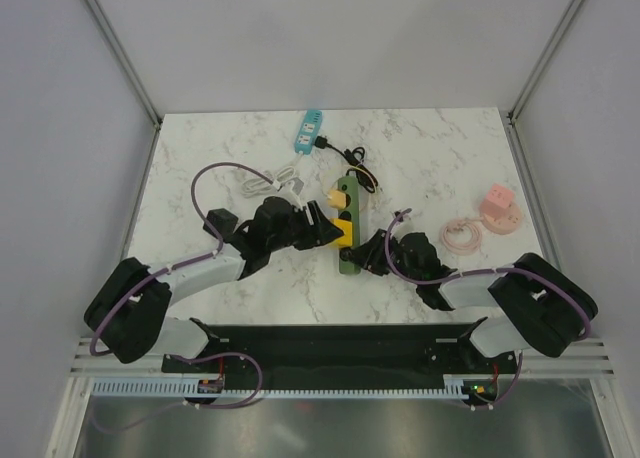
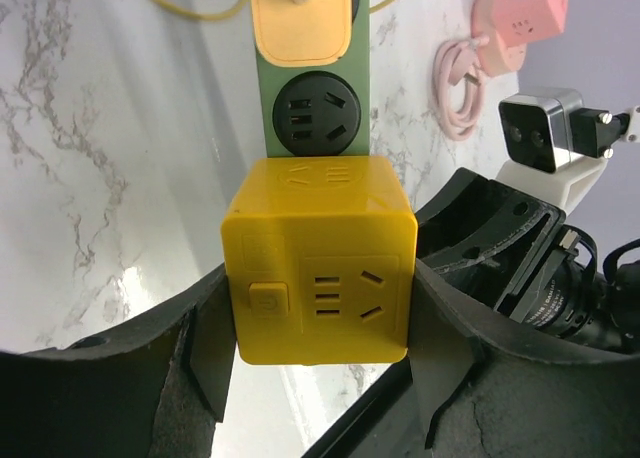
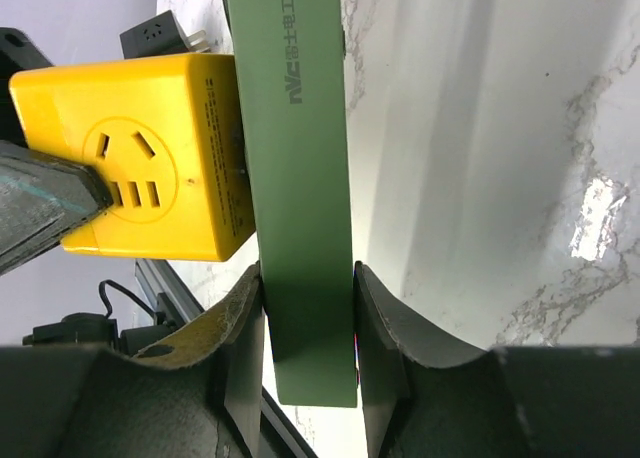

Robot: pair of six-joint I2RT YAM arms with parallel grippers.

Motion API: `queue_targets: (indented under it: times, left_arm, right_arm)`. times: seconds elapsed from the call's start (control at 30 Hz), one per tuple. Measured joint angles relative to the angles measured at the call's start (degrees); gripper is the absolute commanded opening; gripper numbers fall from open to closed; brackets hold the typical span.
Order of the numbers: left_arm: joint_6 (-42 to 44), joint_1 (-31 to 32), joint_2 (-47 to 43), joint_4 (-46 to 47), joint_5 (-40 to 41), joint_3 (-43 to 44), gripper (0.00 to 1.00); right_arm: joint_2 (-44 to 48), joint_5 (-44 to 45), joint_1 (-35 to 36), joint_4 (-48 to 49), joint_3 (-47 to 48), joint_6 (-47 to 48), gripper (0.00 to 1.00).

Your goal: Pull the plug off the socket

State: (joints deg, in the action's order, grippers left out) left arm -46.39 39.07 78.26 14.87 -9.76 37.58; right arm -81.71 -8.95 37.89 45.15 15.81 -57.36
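A green power strip [image 1: 349, 228] lies mid-table. A yellow cube plug [image 1: 341, 232] sits on it near its front end. My left gripper [image 1: 328, 234] is shut on the yellow cube, one finger on each side, as the left wrist view shows [image 2: 318, 263]. My right gripper [image 1: 366, 256] is shut on the near end of the green strip [image 3: 300, 178], gripping its socket face and its underside. In the right wrist view the yellow cube [image 3: 140, 158] stands against the strip's face. A pale yellow plug [image 1: 334, 194] with a yellow cord sits further up the strip.
A teal power strip [image 1: 306, 130] with a black plug and cord lies at the back. A white adapter with grey cable [image 1: 285, 185] lies to the left. A pink cube socket [image 1: 497, 206] and coiled pink cable [image 1: 462, 236] lie to the right.
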Motion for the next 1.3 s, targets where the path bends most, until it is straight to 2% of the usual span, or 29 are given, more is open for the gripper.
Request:
queue_targets:
  times: [0.07, 0.2, 0.27, 0.43, 0.6, 0.93, 1.1, 1.3]
  left_arm:
    - [-0.3, 1.5, -0.2, -3.4, 2.2, 1.2, 0.02]
    - [6.4, 9.8, -0.5, -17.4, 17.7, 10.7, 0.02]
    - [8.2, 10.5, -2.5, -18.4, 17.6, 11.8, 0.02]
    - [6.1, 3.9, -9.9, -10.1, 5.5, 5.2, 0.02]
    - [5.6, 2.2, -10.2, -12.0, 4.8, 4.6, 0.02]
    - [3.9, -1.8, -22.6, -28.7, 20.7, 4.4, 0.02]
    - [-5.5, -4.5, -28.0, -37.2, 30.8, 1.5, 0.02]
    - [-16.3, -7.6, -28.4, -43.6, 36.3, -3.6, 0.03]
  right_arm:
    - [-0.2, 0.0, 0.0, -0.4, 0.0, 0.0, 0.00]
    - [-0.2, 1.6, -0.3, -0.6, 0.0, -0.1, 0.00]
    - [-0.6, 5.7, -1.9, -2.8, 0.0, -0.1, 0.00]
    - [-1.3, 12.1, -4.2, -5.3, -0.5, -2.4, 0.00]
    - [-1.3, 12.9, -4.0, -5.3, -0.5, -2.4, 0.00]
    - [-1.3, 12.8, -4.0, -5.0, -0.6, -1.9, 0.00]
    - [-1.3, 12.8, -4.0, -4.9, -0.7, -1.7, 0.00]
    - [-1.3, 12.8, -4.0, -4.7, -0.7, -1.5, 0.00]
